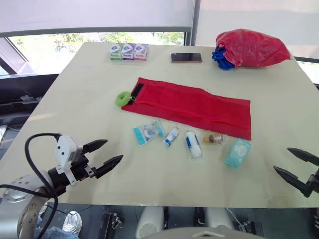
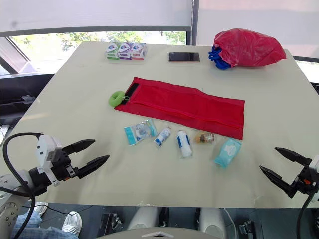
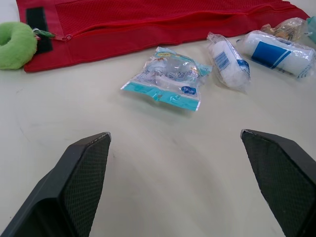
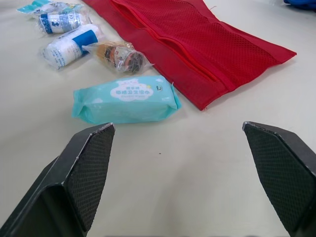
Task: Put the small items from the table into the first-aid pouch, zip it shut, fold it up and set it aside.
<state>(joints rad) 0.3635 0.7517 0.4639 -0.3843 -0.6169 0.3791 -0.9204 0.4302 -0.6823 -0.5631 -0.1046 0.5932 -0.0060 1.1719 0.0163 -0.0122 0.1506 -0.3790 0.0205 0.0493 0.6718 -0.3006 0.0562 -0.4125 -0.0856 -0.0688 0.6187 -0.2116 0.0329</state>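
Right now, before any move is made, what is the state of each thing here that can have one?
first-aid pouch, unfolded, lying flat on the table
wipes pack, sealed, outside the pouch
bandage roll, wrapped, outside the pouch
flat blue packet, sealed, outside the pouch
left gripper, open, empty
right gripper, open, empty

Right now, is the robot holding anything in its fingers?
No, nothing is held. The left gripper and the right gripper both hover over the table with fingers open and empty.
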